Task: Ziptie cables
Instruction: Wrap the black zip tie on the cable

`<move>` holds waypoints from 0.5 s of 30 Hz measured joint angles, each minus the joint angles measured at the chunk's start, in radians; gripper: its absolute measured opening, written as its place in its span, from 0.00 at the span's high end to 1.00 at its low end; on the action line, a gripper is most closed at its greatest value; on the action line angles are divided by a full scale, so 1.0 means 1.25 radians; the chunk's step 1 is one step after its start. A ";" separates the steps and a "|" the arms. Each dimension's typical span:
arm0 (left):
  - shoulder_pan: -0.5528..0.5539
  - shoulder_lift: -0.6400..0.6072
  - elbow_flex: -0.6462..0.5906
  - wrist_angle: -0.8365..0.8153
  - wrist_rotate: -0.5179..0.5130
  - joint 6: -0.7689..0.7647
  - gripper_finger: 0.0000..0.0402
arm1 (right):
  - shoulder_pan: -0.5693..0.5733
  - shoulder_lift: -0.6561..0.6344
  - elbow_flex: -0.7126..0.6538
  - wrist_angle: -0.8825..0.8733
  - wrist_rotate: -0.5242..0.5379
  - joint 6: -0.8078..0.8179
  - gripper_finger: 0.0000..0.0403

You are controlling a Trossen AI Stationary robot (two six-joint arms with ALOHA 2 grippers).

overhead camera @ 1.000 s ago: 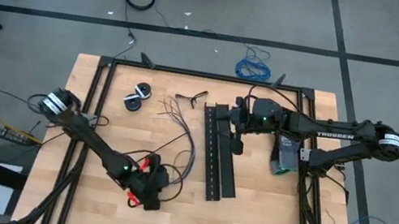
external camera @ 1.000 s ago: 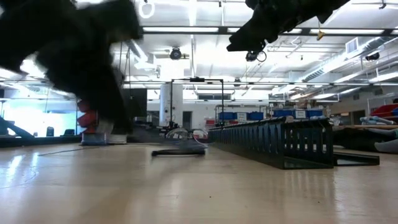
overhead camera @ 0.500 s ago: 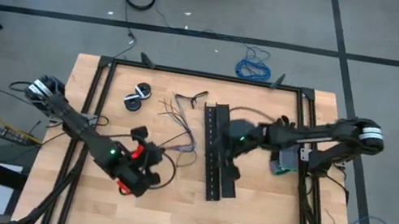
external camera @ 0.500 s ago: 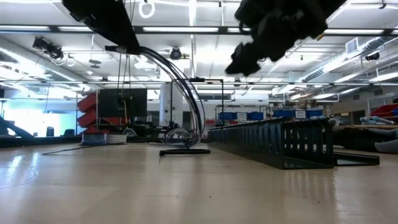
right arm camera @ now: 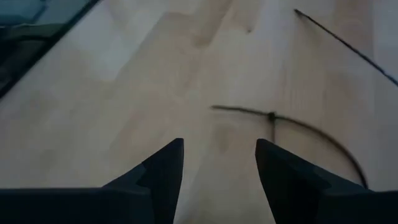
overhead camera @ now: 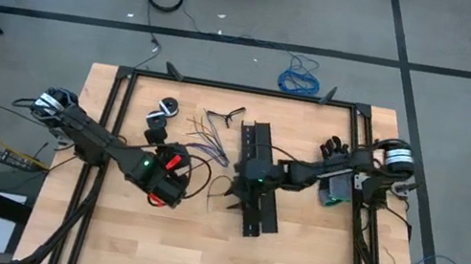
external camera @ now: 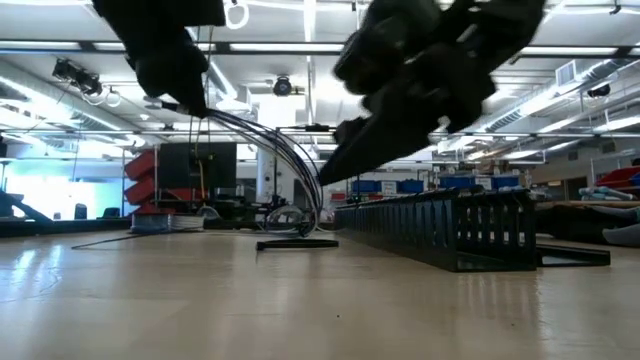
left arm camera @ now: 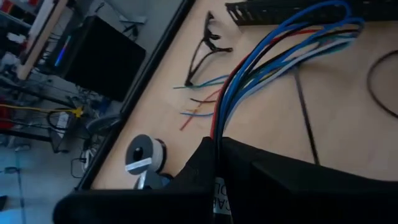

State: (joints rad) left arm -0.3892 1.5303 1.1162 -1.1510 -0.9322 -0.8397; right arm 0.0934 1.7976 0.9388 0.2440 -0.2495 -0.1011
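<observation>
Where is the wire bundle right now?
In the high view, the wire bundle is left of centre, one end clamped in the shut left gripper, arching toward the black perforated strips.

Left claw (left arm camera: 217,186) tips visible in wrist view, cables (left arm camera: 273,59) cut off at frame edge, ziptie (right arm camera: 292,127) loop blurred and cropped, right claw (external camera: 340,165) an out-of-focus silhouette in low view
</observation>
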 joint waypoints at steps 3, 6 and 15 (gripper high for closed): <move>0.008 0.000 -0.013 -0.049 0.000 -0.010 1.00 | -0.013 0.065 0.074 -0.036 0.000 -0.014 0.53; 0.006 0.000 -0.020 -0.095 -0.001 -0.048 1.00 | -0.020 0.107 0.136 -0.119 -0.003 -0.034 0.53; -0.042 -0.072 -0.112 -0.067 -0.039 -0.093 1.00 | -0.030 0.133 0.153 -0.166 0.054 -0.049 0.53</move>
State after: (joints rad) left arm -0.4420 1.4399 0.9767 -1.2344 -0.9807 -0.9555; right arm 0.0562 1.9633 1.1305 0.0360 -0.1819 -0.1625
